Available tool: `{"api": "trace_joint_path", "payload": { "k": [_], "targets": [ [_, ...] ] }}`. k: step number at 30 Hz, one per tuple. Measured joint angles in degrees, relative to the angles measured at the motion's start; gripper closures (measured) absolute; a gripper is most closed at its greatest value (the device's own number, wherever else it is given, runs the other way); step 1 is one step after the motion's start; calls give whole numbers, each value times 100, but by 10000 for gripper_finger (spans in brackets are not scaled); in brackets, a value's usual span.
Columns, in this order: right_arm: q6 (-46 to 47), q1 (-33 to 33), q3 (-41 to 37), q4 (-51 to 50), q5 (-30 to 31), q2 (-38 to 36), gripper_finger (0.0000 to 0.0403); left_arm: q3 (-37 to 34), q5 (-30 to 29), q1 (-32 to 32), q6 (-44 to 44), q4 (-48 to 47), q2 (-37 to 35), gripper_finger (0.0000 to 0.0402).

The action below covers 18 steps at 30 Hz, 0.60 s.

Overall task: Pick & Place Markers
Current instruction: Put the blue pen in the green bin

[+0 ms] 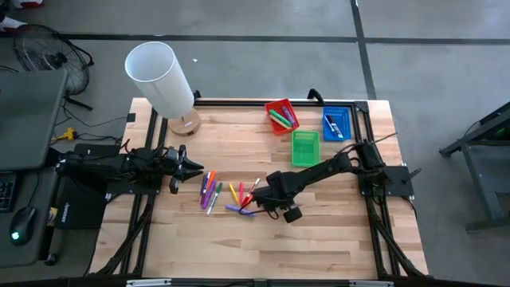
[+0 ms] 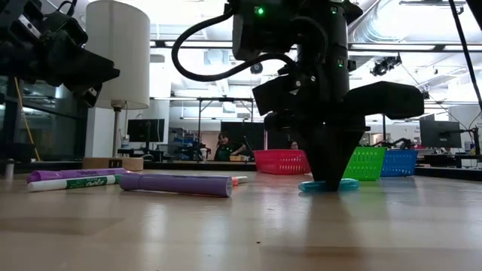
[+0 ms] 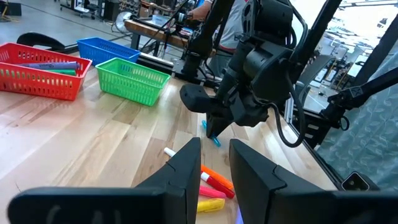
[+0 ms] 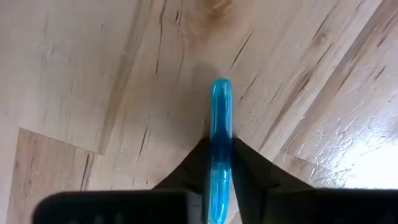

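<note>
Several markers (image 1: 211, 190) in mixed colours lie loose on the wooden table between the two arms; a purple marker (image 2: 177, 184) lies nearest in the low view. My right gripper (image 4: 221, 165) stands over the table's middle, pointing down, shut on a light blue marker (image 4: 221, 118). The same blue marker (image 2: 327, 185) shows under that gripper in the low view. My left gripper (image 3: 214, 168) hovers open just left of the loose markers, touching nothing. More markers lie in the red tray (image 1: 280, 116). My right gripper pinches the light blue marker's barrel (image 4: 221, 140) between its two fingers (image 4: 194, 163), one on each long side. It comes from above, pointing down, with the fingers across the marker. The marker lies level at the tabletop (image 2: 343, 184); whether it has left the wood I cannot tell.
Red tray, green tray (image 1: 305, 147) and blue tray (image 1: 337, 123) stand at the table's far right. A lamp with a white shade (image 1: 162, 76) stands at the far left corner. Bare wood (image 1: 319, 239) lies along the near edge. People sit in the room behind.
</note>
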Motion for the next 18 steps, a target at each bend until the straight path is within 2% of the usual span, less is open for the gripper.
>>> {"api": "trace_joint_path", "payload": {
  "k": [2, 12, 18],
  "targets": [
    [3, 0, -2, -2, -2, 0, 376, 0, 0, 0, 0, 0, 0, 318],
    [817, -88, -1, -41, -255, -8, 376, 2, 0, 0, 1, 0, 1, 318],
    [1151, -129, -18, -130, -163, -182, 376, 2, 0, 0, 2, 0, 0, 318]
  ]
}}
